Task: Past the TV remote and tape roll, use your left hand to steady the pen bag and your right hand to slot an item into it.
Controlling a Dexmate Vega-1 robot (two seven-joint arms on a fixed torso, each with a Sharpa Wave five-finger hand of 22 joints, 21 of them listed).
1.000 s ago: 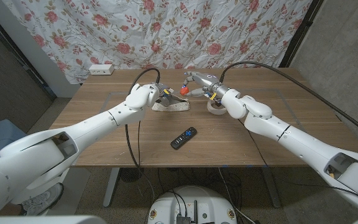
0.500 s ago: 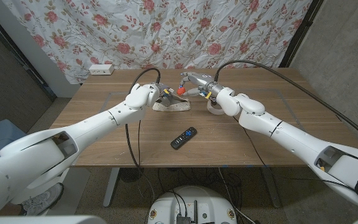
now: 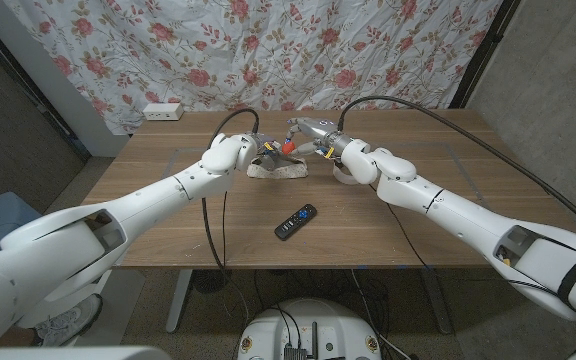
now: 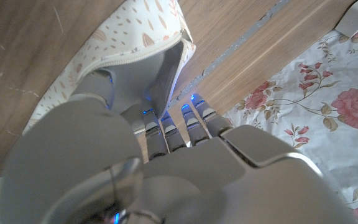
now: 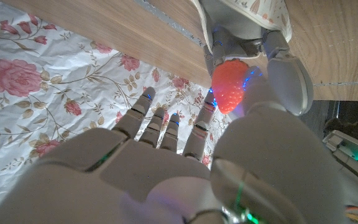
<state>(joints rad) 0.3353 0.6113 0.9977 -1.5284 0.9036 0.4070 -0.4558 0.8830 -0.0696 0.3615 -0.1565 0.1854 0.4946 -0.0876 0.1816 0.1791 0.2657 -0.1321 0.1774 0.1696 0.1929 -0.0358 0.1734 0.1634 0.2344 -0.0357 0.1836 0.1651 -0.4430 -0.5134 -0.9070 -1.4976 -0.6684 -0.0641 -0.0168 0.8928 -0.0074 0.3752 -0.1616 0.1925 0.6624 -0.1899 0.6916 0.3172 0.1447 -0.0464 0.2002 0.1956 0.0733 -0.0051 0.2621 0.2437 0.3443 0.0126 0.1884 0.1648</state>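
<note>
Remote first: the black TV remote (image 3: 295, 221) lies nearest on the wooden table (image 3: 168, 215), then a whitish tape roll (image 3: 345, 174) under the right arm. Beyond, the left hand (image 3: 230, 153) grips the cream patterned fabric pen bag (image 3: 277, 168) (mouth gaping), while the right hand (image 3: 313, 137) pinches a small red strawberry-like item (image 3: 287, 146) just above its opening.

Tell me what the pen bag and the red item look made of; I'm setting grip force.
Pen bag: soft cream printed fabric, matte, with a zipper edge; it sags open. Red item, pinched in the right hand: strawberry-shaped, dimpled and slightly glossy, probably plastic or rubber; hardness unclear.
</note>
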